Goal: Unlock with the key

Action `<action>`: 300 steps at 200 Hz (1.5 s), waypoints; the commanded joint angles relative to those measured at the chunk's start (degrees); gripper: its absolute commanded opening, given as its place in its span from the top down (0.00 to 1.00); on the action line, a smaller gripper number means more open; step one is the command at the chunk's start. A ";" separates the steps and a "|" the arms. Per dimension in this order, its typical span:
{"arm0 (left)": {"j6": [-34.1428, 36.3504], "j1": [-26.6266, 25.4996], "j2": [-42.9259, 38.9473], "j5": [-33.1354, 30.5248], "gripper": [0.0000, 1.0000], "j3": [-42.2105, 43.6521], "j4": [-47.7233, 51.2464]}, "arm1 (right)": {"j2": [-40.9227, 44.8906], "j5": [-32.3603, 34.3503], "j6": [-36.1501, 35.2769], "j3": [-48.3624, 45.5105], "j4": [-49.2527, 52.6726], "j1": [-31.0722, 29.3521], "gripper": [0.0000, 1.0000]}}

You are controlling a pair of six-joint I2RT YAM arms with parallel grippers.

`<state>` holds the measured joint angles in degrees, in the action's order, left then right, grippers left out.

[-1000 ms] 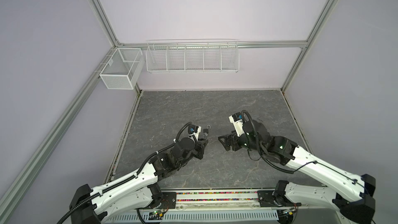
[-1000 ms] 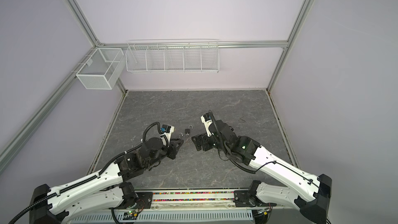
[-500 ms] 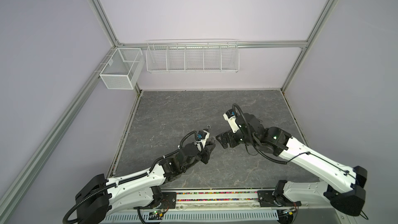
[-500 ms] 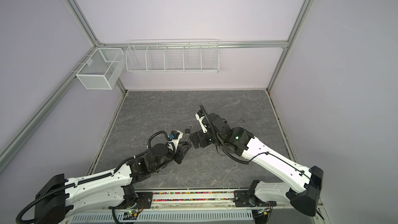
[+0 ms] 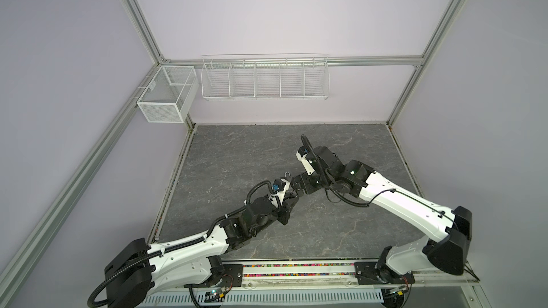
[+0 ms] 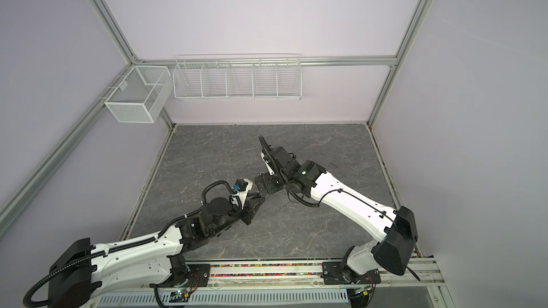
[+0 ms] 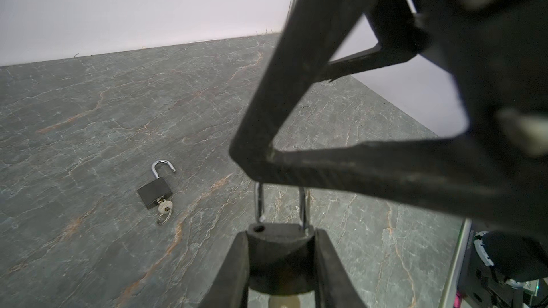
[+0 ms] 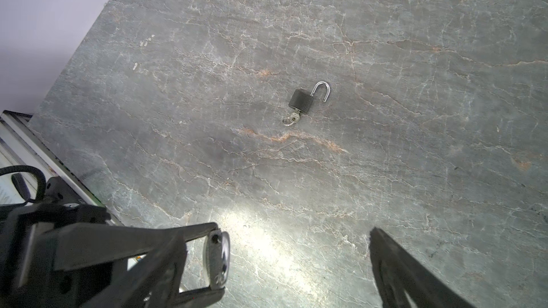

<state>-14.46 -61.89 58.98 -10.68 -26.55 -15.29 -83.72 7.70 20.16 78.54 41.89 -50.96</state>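
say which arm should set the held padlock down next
Left: the left gripper is clamped on the padlock, whose shackle looks popped. The right gripper is open and empty beside it.

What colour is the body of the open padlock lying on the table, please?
Black: the padlock body shows best in the right wrist view.

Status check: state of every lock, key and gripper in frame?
held padlock: one shackle leg out of its hole, unlocked.
left gripper: shut on held padlock.
right gripper: open, empty.
loose padlock: lying on table, shackle open.
key: in loose padlock's keyhole.
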 commanded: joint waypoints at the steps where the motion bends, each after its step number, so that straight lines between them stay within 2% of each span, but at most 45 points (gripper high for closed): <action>1: 1.08 -0.25 -1.35 -1.21 1.00 1.21 -2.63 | -0.85 0.38 -1.52 1.34 1.78 0.68 0.03; 51: 1.02 -0.25 -2.80 -2.31 1.00 2.16 -2.90 | -1.80 1.17 -2.23 1.43 2.84 1.28 0.02; 105: 0.89 -0.25 -2.17 -2.20 1.00 2.17 -3.34 | -2.51 -1.24 -3.21 2.25 3.41 1.48 0.02; 141: 1.01 -0.25 -2.37 -2.02 1.00 1.93 -3.69 | -3.50 0.75 -3.95 3.37 5.99 2.46 0.01; 199: 1.54 -0.29 -2.35 -2.05 1.00 1.77 -4.39 | -4.84 -2.69 -6.55 5.74 8.82 3.85 0.01; 235: 1.61 -0.25 -2.37 -2.18 1.00 1.84 -4.01 | -4.32 -8.18 -7.82 5.23 8.13 5.34 0.01; 300: 1.68 -0.25 -3.17 -2.64 1.00 1.83 -4.22 | -1.37 -9.94 -8.28 1.74 7.61 6.48 0.01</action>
<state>-14.02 -61.98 56.93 -12.12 -24.82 -16.84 -87.37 -0.49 13.52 82.28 48.56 -45.08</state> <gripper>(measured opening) 0.287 0.995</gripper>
